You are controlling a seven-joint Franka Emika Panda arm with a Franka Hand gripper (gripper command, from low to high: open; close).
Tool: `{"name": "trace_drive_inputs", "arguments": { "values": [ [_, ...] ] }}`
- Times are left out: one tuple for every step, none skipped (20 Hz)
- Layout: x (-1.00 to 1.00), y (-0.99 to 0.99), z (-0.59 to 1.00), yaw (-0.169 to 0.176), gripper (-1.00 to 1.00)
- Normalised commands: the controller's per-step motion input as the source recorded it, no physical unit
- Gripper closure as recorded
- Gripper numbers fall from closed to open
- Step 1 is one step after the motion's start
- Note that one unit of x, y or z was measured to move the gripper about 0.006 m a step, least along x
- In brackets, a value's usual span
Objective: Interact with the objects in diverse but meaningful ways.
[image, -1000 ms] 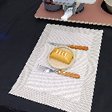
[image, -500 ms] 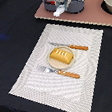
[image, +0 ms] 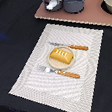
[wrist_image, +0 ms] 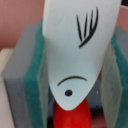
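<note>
In the wrist view a white fish with black fin marks, an eye and a mouth line sits between the teal pads of my gripper, which is shut on it. Just beyond the fish's head lies a red tomato, partly hidden by the fish. In the exterior view the gripper hangs at the far edge, beside a grey pot. The yellow-orange ridged bread rests on a small plate in the middle of the placemat. The sausage is out of view.
An orange-handled knife lies behind the plate and an orange-handled fork in front of it, both on the striped placemat. A pinkish board at the back carries the pots, with a second pot at the exterior view's right.
The gripper has shifted slightly at the back by the grey pot. Bread, fork and knife have not moved.
</note>
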Motion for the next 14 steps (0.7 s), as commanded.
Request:
{"name": "trace_drive_inputs", "arguments": {
  "values": [
    [-0.91,0.42,0.0,0.0,1.0],
    [-0.87,0.44,0.0,0.001,1.0],
    [-0.77,0.39,0.0,0.003,1.0],
    [-0.63,0.34,0.0,0.011,1.0],
    [-0.5,0.33,0.0,0.013,1.0],
    [-0.45,0.37,0.0,0.0,1.0],
    [-0.35,0.34,0.0,0.0,1.0],
    [-0.29,0.33,0.0,0.009,1.0],
    [-0.22,0.33,0.0,0.023,1.0],
    [-0.14,0.38,0.0,0.045,1.0],
    [-0.09,0.38,0.0,0.061,1.0],
    [-0.14,0.39,0.0,0.076,1.0],
    [-0.07,0.38,0.0,0.085,1.0],
    [-0.04,0.36,0.0,0.081,1.0]
  ]
}}
